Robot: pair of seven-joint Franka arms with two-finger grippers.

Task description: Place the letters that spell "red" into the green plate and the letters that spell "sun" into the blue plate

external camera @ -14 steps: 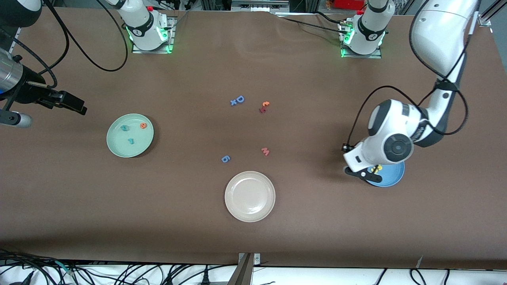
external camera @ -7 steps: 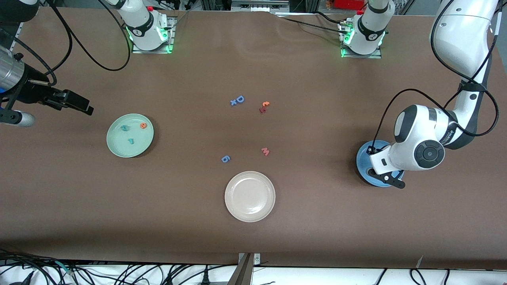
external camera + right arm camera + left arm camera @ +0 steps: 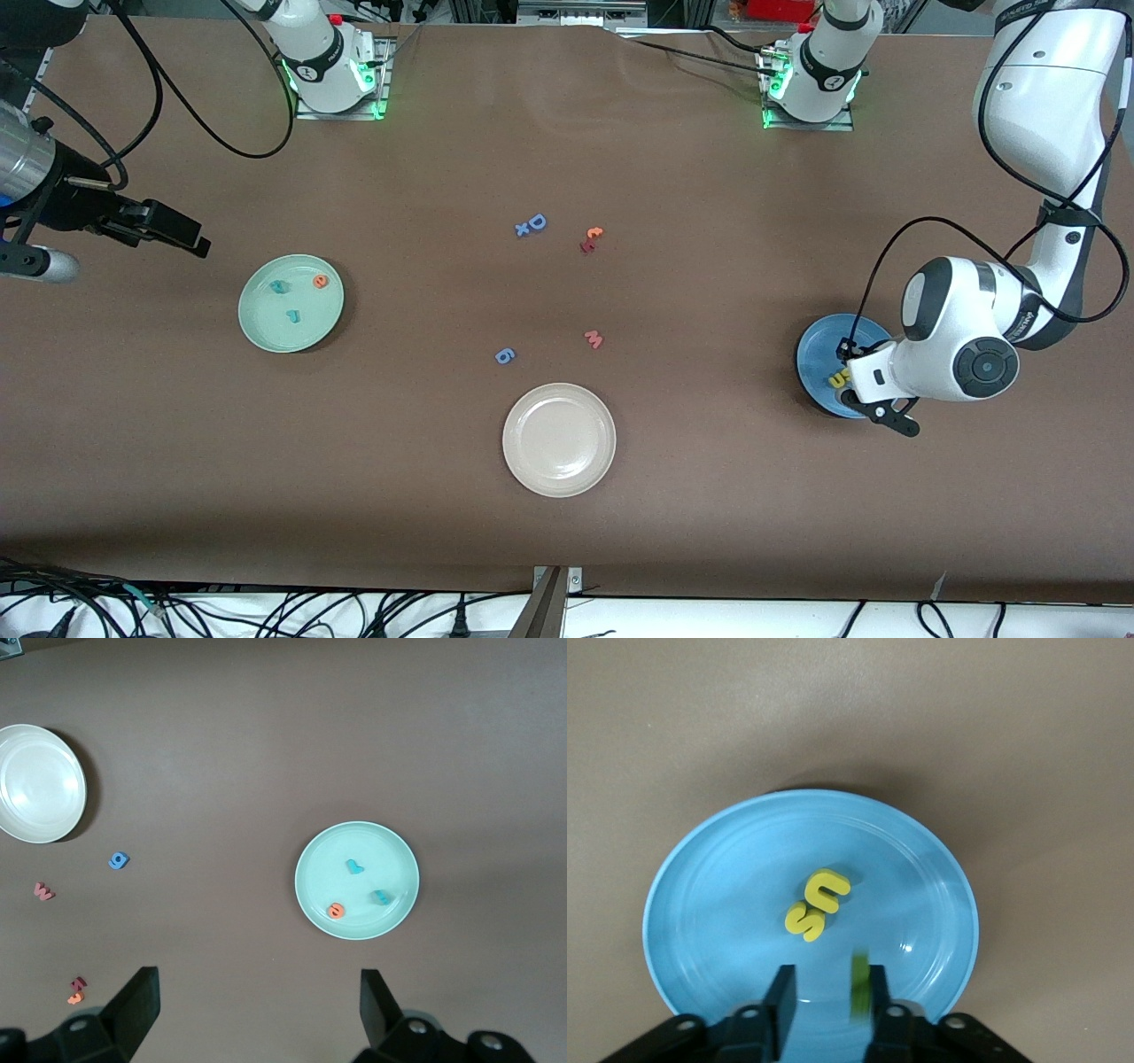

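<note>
The blue plate (image 3: 815,350) (image 3: 718,904) sits at the left arm's end of the table. A yellow "s" (image 3: 806,920) and a yellow "u" (image 3: 829,889) lie touching in it. My left gripper (image 3: 877,412) (image 3: 829,979) hangs low over the plate, open. The olive-green "n" (image 3: 858,985) shows blurred against one finger, with a gap to the other. In the green plate (image 3: 266,332) (image 3: 310,877) lie the teal "r" (image 3: 292,315), the teal "d" (image 3: 279,286) and the orange "e" (image 3: 321,282). My right gripper (image 3: 168,232) (image 3: 257,979) waits open and empty, up beside that plate.
A beige-white plate (image 3: 558,439) stands at the table's middle, near the front camera. Loose letters lie farther from the camera: a blue "6" (image 3: 504,355), a pink "w" (image 3: 594,338), a blue "D" (image 3: 536,221), and orange and dark red letters (image 3: 591,239).
My left arm has swung across the blue plate toward its own end of the table. Its jaws have parted and freed the olive-green "n". My right gripper barely shifted.
</note>
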